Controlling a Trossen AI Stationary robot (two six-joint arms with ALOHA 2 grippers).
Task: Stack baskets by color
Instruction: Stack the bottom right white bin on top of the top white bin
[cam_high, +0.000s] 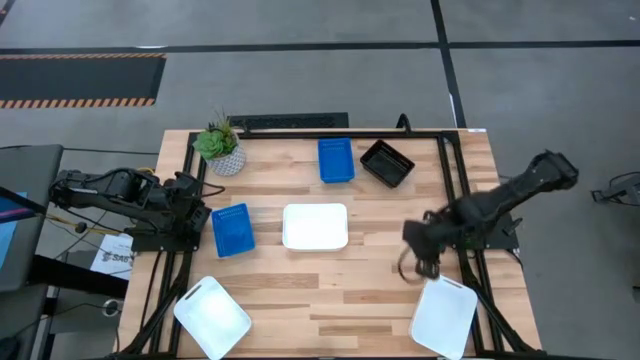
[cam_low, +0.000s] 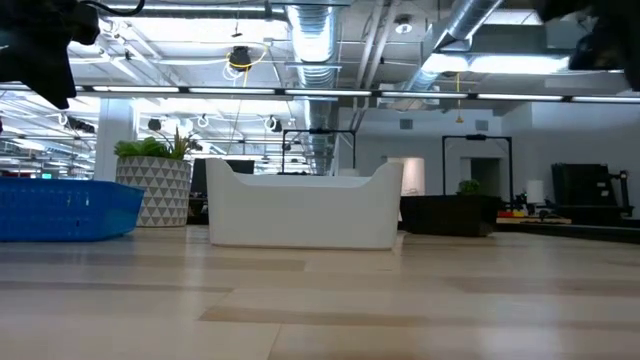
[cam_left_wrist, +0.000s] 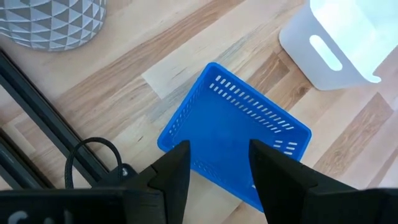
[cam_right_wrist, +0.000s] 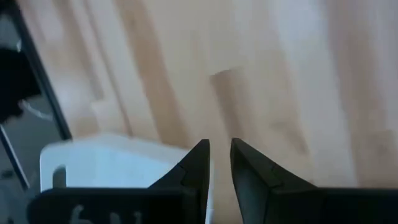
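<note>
My left gripper (cam_left_wrist: 217, 155) hovers open above the near-left blue basket (cam_left_wrist: 239, 134), at its edge toward the table's left (cam_high: 232, 229). My right gripper (cam_high: 425, 262) hangs over bare wood, just beyond the far end of the near-right white basket (cam_high: 444, 316) (cam_right_wrist: 112, 162). Its fingers (cam_right_wrist: 202, 155) point down with a narrow gap and nothing between them. A second white basket (cam_high: 315, 226) sits at the table's middle and a third (cam_high: 212, 316) lies near left. Another blue basket (cam_high: 336, 160) and a black basket (cam_high: 387, 163) rest flat at the far side.
A green plant in a white pot (cam_high: 220, 148) stands at the far left corner. A black frame rail (cam_high: 455, 190) runs along the table's right side beside my right arm, and another (cam_left_wrist: 37, 112) runs beside my left. Bare wood shows between the middle and near-right white baskets.
</note>
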